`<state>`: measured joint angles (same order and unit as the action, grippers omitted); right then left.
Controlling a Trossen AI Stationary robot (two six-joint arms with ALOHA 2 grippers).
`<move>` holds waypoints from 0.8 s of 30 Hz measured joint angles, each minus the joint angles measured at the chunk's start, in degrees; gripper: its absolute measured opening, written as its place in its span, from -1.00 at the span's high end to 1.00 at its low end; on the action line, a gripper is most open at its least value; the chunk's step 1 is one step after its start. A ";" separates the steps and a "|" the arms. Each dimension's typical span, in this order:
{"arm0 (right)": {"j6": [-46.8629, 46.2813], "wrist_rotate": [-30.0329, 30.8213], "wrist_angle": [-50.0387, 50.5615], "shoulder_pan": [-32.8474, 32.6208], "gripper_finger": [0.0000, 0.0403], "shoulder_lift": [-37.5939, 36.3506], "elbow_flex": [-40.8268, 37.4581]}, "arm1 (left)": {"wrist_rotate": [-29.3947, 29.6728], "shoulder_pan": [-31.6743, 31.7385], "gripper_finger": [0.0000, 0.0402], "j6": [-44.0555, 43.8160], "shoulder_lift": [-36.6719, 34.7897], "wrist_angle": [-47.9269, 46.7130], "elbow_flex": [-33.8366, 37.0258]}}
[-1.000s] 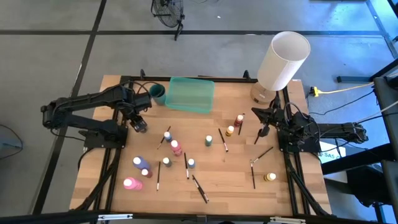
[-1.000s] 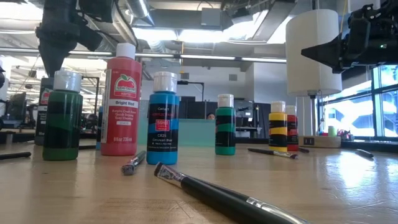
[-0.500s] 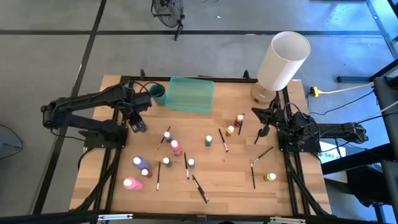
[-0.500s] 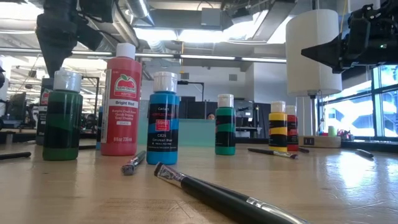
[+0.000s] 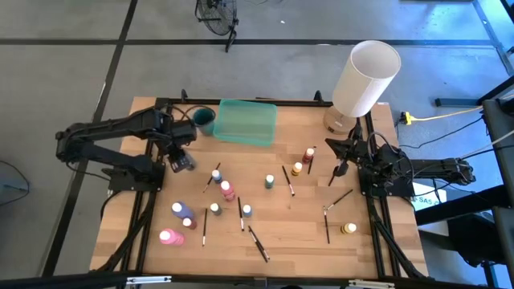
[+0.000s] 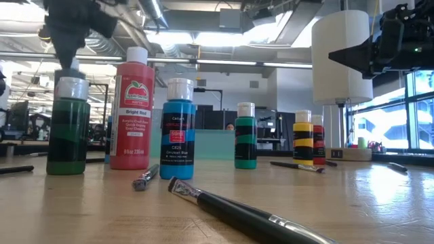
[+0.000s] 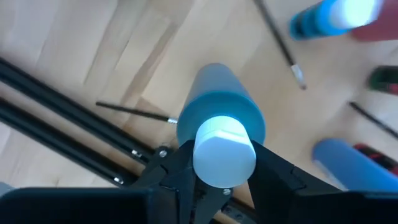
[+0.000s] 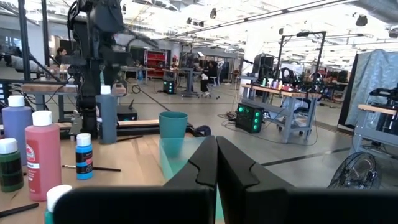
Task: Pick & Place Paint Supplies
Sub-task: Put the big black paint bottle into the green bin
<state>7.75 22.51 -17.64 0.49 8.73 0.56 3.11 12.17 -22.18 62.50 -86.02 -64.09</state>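
My left gripper (image 5: 178,160) stands over the table's left side, pointing down, shut on a blue paint bottle (image 7: 217,115) with a white cap. The right wrist view shows that bottle (image 8: 107,115) upright under the left arm. Several more paint bottles stand mid-table, among them a red one (image 6: 131,112), a blue one (image 6: 178,132) and a green one (image 6: 66,129). Thin dark paintbrushes (image 5: 258,243) lie flat between them. My right gripper (image 8: 216,155) waits shut at the table's right side (image 5: 331,148), holding nothing. My left gripper pinches the blue bottle at its white cap (image 7: 224,152), one finger (image 7: 171,171) on either side of it. The fingers come from above, pointing down. The bottle hangs upright below them, a little above the table.
A translucent green tray (image 5: 246,122) and a teal cup (image 5: 204,120) stand at the far edge. A big white lamp (image 5: 365,79) stands at the far right corner. Black frame rails (image 7: 74,143) run along the table's left edge under my left gripper.
My left gripper has gone up, taking the blue bottle up with it, still upright. In the low view its dark body has risen toward the top of the picture.
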 joint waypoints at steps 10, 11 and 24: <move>-0.01 1.45 -0.21 0.01 0.98 0.00 0.00 | 6.16 -3.85 0.43 3.98 9.39 -3.97 -16.86; -0.03 1.50 -0.21 0.02 0.98 0.00 0.01 | 6.66 -3.92 0.43 5.52 10.93 -4.09 -19.08; -0.05 1.48 0.69 0.01 0.98 0.00 0.00 | 10.73 1.71 0.43 22.31 30.25 -3.99 -45.83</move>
<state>7.70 23.99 -16.95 0.50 8.73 0.56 13.85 13.88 0.13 92.75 -90.01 -109.92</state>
